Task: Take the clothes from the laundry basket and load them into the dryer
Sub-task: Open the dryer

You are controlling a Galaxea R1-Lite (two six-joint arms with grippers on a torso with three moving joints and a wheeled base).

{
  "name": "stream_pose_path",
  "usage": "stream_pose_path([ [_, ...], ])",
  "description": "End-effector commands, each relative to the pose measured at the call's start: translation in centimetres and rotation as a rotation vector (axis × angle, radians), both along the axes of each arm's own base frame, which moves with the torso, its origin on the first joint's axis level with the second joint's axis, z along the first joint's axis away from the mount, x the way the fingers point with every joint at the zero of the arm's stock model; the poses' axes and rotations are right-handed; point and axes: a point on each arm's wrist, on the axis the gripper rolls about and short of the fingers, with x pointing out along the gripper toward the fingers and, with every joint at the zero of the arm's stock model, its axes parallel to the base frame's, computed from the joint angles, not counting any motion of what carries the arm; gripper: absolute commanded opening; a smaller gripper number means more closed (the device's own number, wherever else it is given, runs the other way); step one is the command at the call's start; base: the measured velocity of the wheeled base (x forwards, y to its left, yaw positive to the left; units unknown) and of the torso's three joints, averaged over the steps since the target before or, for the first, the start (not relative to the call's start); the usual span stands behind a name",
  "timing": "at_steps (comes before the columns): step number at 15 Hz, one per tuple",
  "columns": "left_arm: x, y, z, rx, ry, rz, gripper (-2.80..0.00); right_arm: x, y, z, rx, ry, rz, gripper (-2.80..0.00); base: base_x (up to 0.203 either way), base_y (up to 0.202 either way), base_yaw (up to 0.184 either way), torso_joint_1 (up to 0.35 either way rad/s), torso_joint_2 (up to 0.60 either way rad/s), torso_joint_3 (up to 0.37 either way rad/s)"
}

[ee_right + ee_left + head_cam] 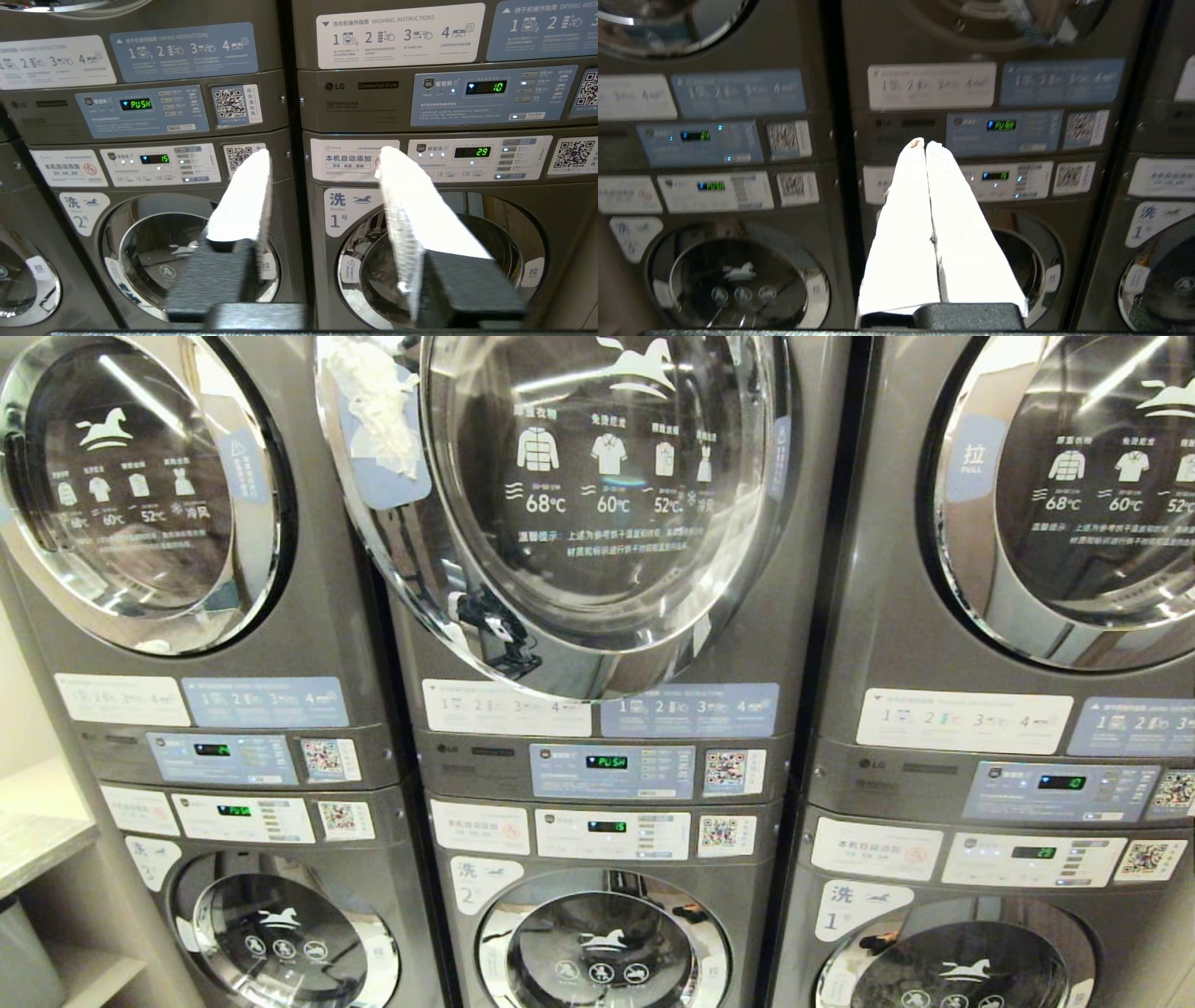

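Before the middle dryer [597, 513], whose door hangs ajar, the left gripper [924, 144] is pinched closed and empty, the right gripper [322, 158] spread apart. No basket or clothes show; better find the basket first, low down.

We see dark grey machines [822, 644] with chrome-rimmed doors [597, 513], white horse logos [639, 362], pale blue and white instruction labels [691, 709], black-and-white QR codes [733, 770] and green displays [607, 762]. The left gripper [924, 142] and right gripper [322, 156] have white fingers on black mounts.
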Motion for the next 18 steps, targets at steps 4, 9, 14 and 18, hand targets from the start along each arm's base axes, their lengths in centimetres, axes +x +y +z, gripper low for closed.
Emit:
stream_pose_path([
  [4,8.0,-0.4,11.4,-0.007,0.124,-0.111,-2.8,0.0,0.0,-0.2,-0.005,0.005,0.008,-2.8,0.0,0.0,0.0,0.0,0.0,0.0],
  [9,25.0,-2.7,18.9,-0.021,0.088,-0.364,-2.8,0.0,0.0,-0.2,0.009,0.005,0.0,-2.8,0.0,0.0,0.0,0.0,0.0,0.0],
  [14,32.9,-2.6,20.6,0.04,-0.033,-0.487,-2.8,0.0,0.0,-0.1,0.02,0.003,0.0,-2.8,0.0,0.0,0.0,0.0,0.0,0.0],
  [18,34.1,-2.6,20.4,0.088,-0.046,-0.461,-2.8,0.0,0.0,-0.1,0.023,0.003,-0.002,-2.8,0.0,0.0,0.0,0.0,0.0,0.0],
])
